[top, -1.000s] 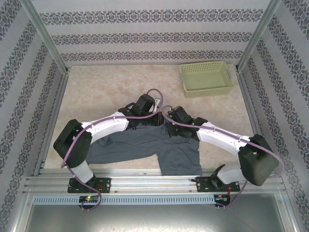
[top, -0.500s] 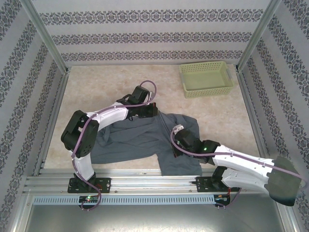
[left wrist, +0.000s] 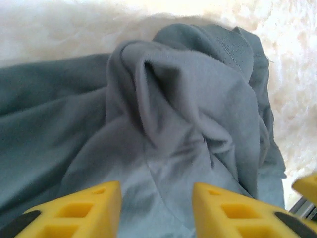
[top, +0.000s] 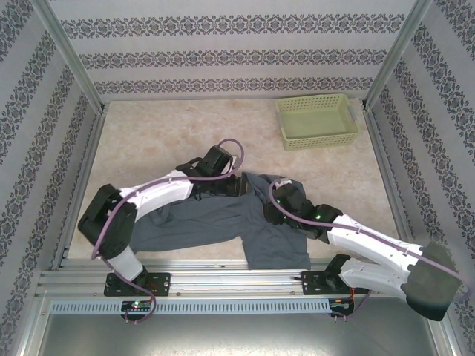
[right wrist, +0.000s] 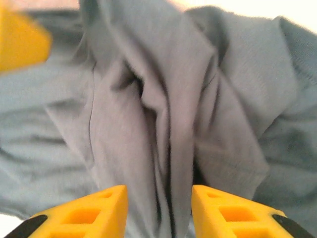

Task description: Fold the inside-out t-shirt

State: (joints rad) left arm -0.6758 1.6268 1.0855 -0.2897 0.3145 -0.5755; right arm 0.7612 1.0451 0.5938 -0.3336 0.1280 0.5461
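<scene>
T-shirt (top: 223,219) lies rumpled on the table (top: 163,141) between the arms, its near hem at the table's front edge, well apart from the basket (top: 317,120). A second ago both grippers met at its far edge. Now the right arm has swung back toward the near right, and a bunch of cloth sits heaped at the shirt's far right. Left gripper (left wrist: 156,201) and right gripper (right wrist: 158,198) each hang over that heap with jaws parted, nothing between them — the cloth has been let go. I judge this a regrasp, since no fold is laid yet. The fabric is soft, matte slate-grey knit, thrown into deep rounded ridges with a seam showing.
</scene>
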